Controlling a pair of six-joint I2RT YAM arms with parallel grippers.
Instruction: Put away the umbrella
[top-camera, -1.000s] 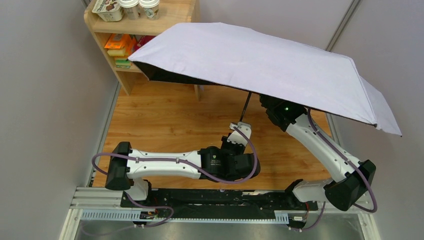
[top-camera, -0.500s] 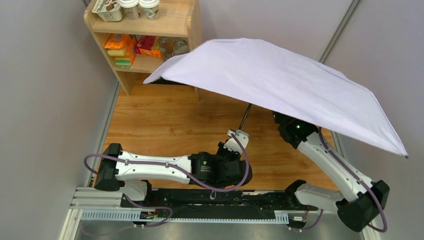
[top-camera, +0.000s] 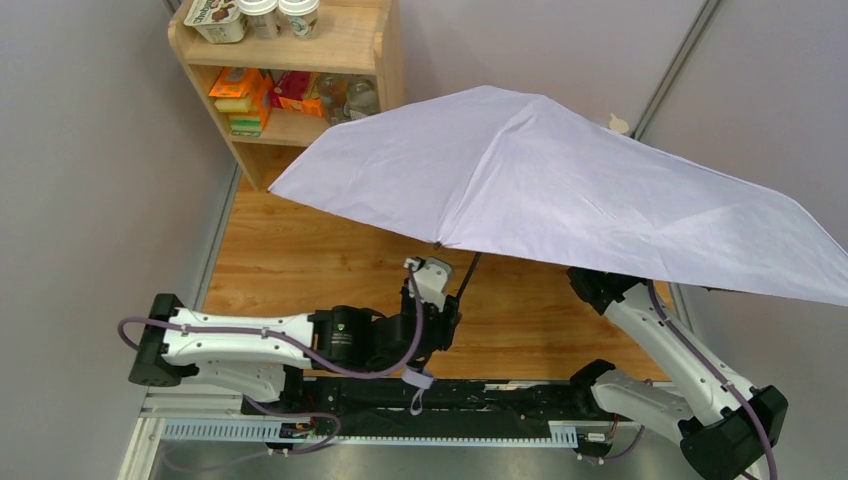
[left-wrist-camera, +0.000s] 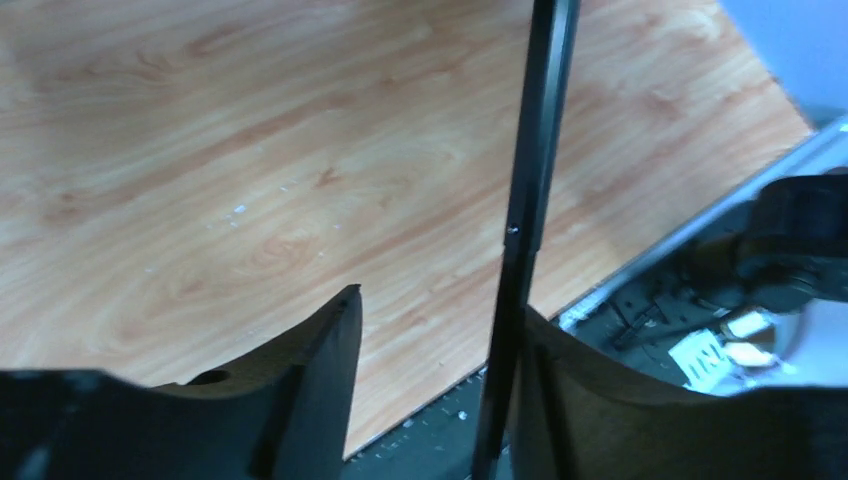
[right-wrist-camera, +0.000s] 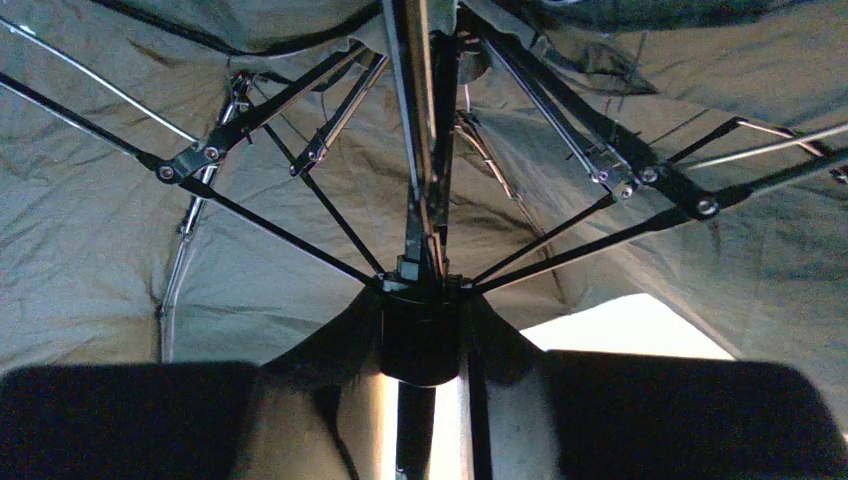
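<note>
The umbrella (top-camera: 560, 195) is open, and its pale lilac canopy spreads over the right half of the top view. Its black shaft (top-camera: 466, 275) slants down from under the canopy to my left gripper (top-camera: 450, 305). In the left wrist view the shaft (left-wrist-camera: 530, 190) lies against the right finger (left-wrist-camera: 600, 400), with a wide gap to the left finger (left-wrist-camera: 310, 380). That gripper (left-wrist-camera: 440, 305) is open. My right gripper (right-wrist-camera: 422, 305) is under the canopy, shut on the black runner (right-wrist-camera: 420, 340) where the ribs (right-wrist-camera: 280, 235) meet. In the top view the canopy hides it, and only its arm (top-camera: 640, 320) shows.
A wooden shelf unit (top-camera: 385, 60) stands at the back left, with boxes, jars and cups on it, close to the canopy's left edge. Grey walls close in on both sides. The wooden tabletop (top-camera: 300, 250) ends at a metal rail (top-camera: 400, 400) by the arm bases.
The left gripper has opened off the shaft and its arm has pulled back to the left. The right arm has drawn back and the canopy has swung lower and nearer, its top now showing.
</note>
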